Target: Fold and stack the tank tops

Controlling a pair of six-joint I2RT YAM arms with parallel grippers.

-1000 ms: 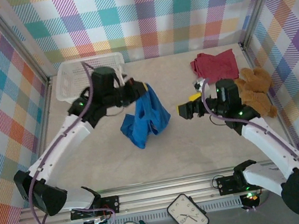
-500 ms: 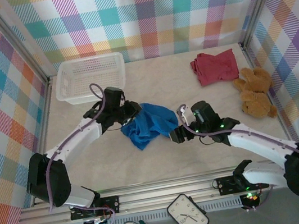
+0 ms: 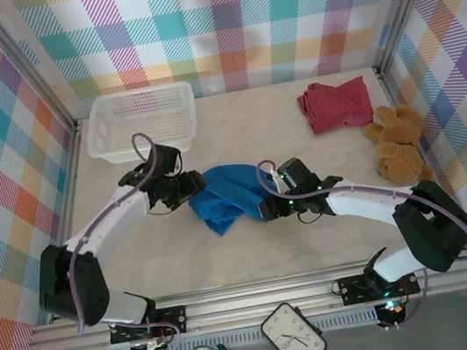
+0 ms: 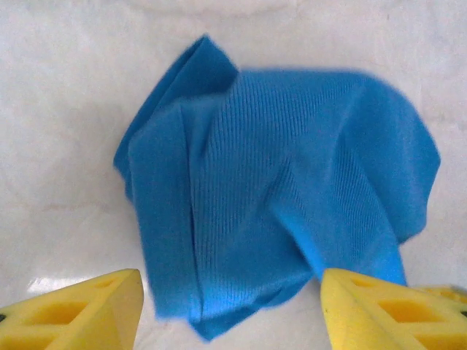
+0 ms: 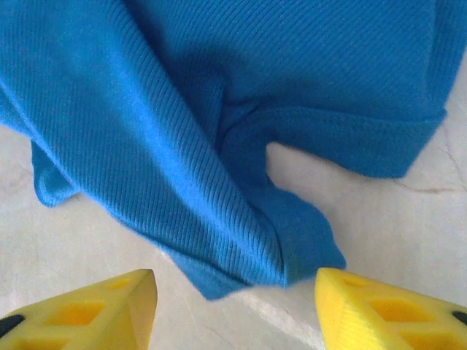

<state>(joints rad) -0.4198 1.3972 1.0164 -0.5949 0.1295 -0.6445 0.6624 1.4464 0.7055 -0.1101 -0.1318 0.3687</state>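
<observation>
The blue tank top (image 3: 228, 195) lies crumpled and unfolded at mid-counter (image 3: 253, 132). A dark red tank top (image 3: 335, 105) lies bunched at the far right, just beside the teddy bear (image 3: 400, 147). The left hand (image 4: 230, 283) sits at the blue top's left edge, fingers wide apart, holding nothing. The right hand (image 5: 235, 288) sits at its right edge, fingers apart, gripping nothing. The white basket (image 3: 141, 123) stands far left.

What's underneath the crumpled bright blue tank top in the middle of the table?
The bright blue cloth tank top lies rumpled on the pale table, and bare tabletop shows around its edges. Whatever sits beneath its folds is covered and cannot be seen.
</observation>
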